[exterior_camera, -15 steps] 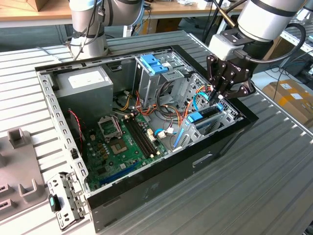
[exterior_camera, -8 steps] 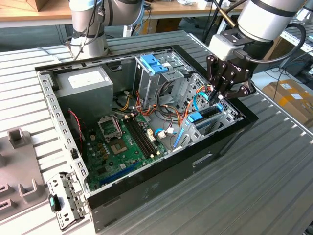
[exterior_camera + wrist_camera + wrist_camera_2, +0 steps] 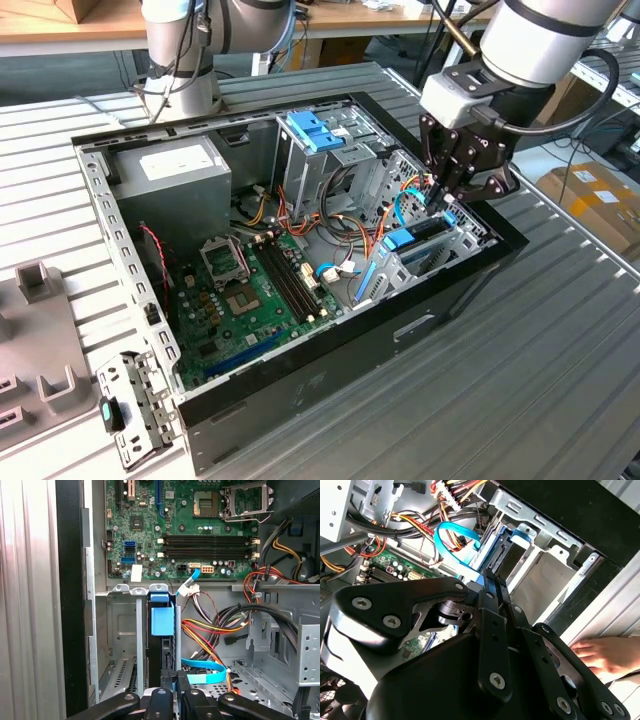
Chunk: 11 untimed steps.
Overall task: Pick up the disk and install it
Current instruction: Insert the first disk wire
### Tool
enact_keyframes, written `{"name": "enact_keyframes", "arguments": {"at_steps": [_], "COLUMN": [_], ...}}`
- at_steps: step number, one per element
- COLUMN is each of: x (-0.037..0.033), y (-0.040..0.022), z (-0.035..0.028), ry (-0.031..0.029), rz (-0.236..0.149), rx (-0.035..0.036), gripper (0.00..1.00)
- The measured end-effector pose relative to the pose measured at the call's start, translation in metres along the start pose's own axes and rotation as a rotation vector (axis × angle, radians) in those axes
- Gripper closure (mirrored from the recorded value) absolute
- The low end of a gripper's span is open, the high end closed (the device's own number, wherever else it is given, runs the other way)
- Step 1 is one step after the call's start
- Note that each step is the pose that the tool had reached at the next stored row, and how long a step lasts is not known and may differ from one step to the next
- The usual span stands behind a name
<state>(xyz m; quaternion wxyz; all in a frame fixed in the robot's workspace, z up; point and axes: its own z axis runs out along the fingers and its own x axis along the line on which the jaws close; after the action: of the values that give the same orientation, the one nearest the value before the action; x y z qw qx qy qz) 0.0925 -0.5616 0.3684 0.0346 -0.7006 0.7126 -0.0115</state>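
The disk (image 3: 420, 232) stands on edge in the metal bay at the end of the open computer case on the exterior view's right. Its light-blue caddy rail (image 3: 162, 621) frames a dark body (image 3: 163, 652). My gripper (image 3: 446, 206) hangs straight over that bay, pointing down. In both wrist views its black fingers (image 3: 167, 681) are drawn close together, with a thin strip of the blue rail between them, so the gripper (image 3: 493, 582) is shut on the disk's rail. The disk's label face is hidden inside the bay.
The case (image 3: 330, 375) lies open on a ribbed table. Inside are a green motherboard (image 3: 250, 290), a grey power-supply box (image 3: 175, 165), a drive cage with a blue latch (image 3: 315, 128), and loose cables (image 3: 210, 630). A blue cable (image 3: 447, 542) curls beside the bay. A person's hand (image 3: 605, 652) rests outside the case.
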Motion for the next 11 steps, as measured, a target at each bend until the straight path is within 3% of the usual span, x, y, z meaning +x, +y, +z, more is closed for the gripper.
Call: {"name": "enact_keyframes", "arguments": {"at_steps": [4, 11], "x": [0.0000, 0.0000], "y": [0.0032, 0.0033], "z": [-0.0001, -0.0001], "ry": [-0.0001, -0.0001], "rz": [0.000, 0.000], "rx": [0.0010, 0.0010], "gripper": [0.84, 0.84]}}
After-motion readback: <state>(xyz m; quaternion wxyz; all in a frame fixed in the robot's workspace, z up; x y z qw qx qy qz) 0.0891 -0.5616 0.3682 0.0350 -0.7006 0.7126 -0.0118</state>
